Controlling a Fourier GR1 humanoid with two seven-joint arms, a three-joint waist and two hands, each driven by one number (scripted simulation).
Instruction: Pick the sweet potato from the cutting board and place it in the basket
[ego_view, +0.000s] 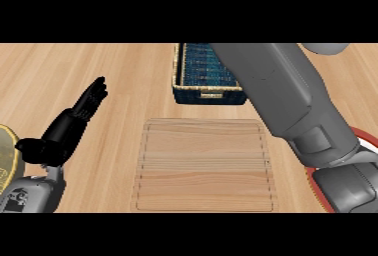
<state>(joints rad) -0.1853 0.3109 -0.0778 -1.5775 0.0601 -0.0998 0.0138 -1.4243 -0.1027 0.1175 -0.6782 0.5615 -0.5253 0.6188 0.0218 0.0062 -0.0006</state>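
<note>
Right forearm (295, 100) over basket (199, 82), hand apparently hidden; no legible writing.

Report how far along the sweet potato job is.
Done, apparently: the cutting board carries no sweet potato. In hand: the right forearm stretches over the basket, but its hand and the potato are out of sight, so neither carrying nor placement can be confirmed. The left hand rests open at the left.

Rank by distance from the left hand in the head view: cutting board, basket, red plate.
From the left hand, open at the view's left:
1. Cutting board, just to its right at centre.
2. Basket, farther up and right, partly behind the right forearm.
3. Red plate, at the right edge, mostly hidden by that forearm.
</note>
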